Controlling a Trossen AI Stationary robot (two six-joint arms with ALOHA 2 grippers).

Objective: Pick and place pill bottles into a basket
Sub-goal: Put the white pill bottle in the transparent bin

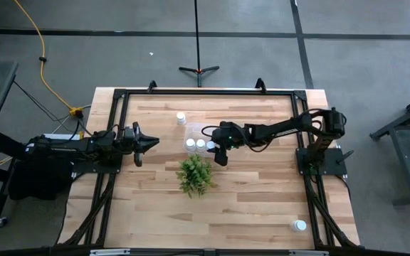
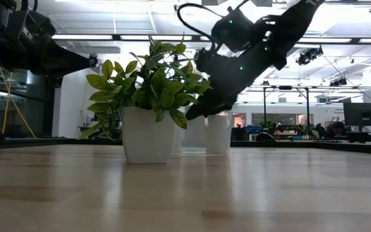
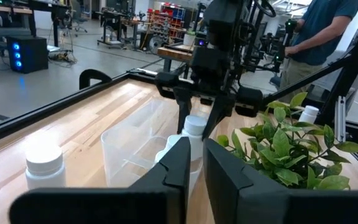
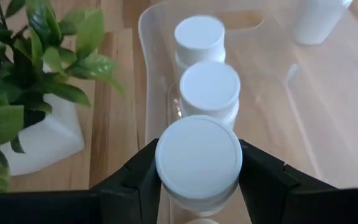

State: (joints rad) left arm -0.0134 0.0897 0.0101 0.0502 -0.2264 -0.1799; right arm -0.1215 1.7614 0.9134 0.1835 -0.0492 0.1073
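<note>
A pill bottle [image 4: 198,159] is sitting clamped between my right fingers [image 4: 263,180], which are pressing its white cap from both sides over the near end of the clear basket [image 4: 151,93]. Two more bottles [image 4: 209,92] are standing upright in a row inside the basket just beyond it. Another bottle [image 1: 181,118] is standing on the desk [image 1: 248,206] just outside the basket, and one [image 1: 299,225] is resting well apart near the desk's corner. The plant [image 1: 195,175] is sitting beside the basket. My left fingers [image 1: 146,143] are waiting at the desk's left edge, nearly closed on nothing.
</note>
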